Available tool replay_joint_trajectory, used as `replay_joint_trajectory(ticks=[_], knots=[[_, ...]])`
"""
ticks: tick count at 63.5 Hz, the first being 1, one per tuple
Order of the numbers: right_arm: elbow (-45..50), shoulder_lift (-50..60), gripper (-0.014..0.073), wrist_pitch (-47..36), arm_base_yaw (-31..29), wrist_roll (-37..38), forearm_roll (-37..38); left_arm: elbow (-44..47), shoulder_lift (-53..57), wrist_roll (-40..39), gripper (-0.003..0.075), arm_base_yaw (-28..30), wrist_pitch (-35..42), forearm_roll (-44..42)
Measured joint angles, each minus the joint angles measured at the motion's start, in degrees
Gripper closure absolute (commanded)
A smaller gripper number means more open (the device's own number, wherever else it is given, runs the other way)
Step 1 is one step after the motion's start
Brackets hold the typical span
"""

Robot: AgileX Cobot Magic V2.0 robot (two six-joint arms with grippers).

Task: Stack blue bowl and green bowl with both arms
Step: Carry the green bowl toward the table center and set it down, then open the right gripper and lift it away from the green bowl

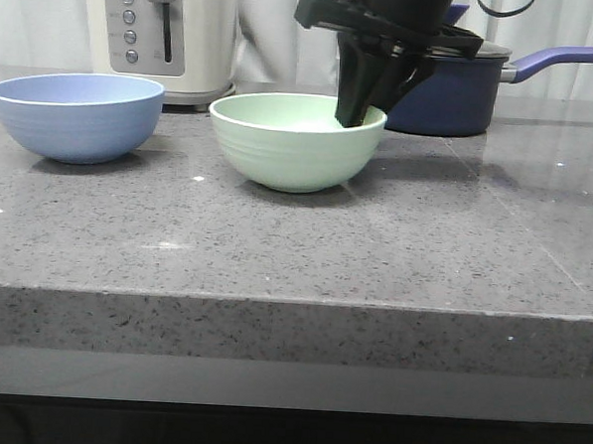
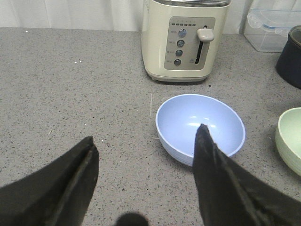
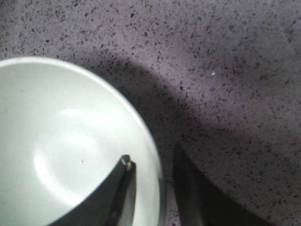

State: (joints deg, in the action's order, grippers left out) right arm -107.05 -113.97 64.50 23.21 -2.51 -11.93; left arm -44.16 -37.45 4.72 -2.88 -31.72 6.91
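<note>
Now right gripper astride green bowl rim — unclosed.

blue bowl: pale periwinkle | green bowl: pale mint | counter: speckled grey

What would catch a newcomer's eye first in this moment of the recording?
The right gripper reaching down over the far right rim of the green bowl at the middle of the counter, one finger inside and one outside the wall. Next, the matching blue bowl sitting apart to its left, with the left gripper open and hovering short of it. A cream toaster stands behind.
</note>
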Motion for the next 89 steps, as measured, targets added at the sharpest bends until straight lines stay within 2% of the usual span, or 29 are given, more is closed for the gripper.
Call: replay_joint_trajectory(ticks=[17, 34, 44, 51, 68, 89], knots=[[0.0, 1.65, 0.0241, 0.0, 0.0, 0.02, 0.31, 0.0, 0.0, 0.0, 0.0283, 0.0, 0.0, 0.0], [0.25, 11.06, 0.0241, 0.0, 0.0, -1.18, 1.26, 0.0, 0.0, 0.0, 0.0283, 0.0, 0.0, 0.0], [6.44, 18.88, 0.0246, -1.67, 0.0, -4.41, 1.26, 0.0, 0.0, 0.0, 0.0283, 0.0, 0.0, 0.0], [14.64, 24.9, 0.0314, -4.74, 0.0, -5.99, 1.26, 0.0, 0.0, 0.0, 0.0283, 0.0, 0.0, 0.0], [32.52, 35.69, 0.0666, -13.05, 0.0, -11.87, 0.9, 0.0, 0.0, 0.0, 0.0283, 0.0, 0.0, 0.0], [41.31, 34.8, 0.0653, -20.18, 0.0, -14.52, 0.02, 0.0, 0.0, 0.0, 0.0283, 0.0, 0.0, 0.0]])
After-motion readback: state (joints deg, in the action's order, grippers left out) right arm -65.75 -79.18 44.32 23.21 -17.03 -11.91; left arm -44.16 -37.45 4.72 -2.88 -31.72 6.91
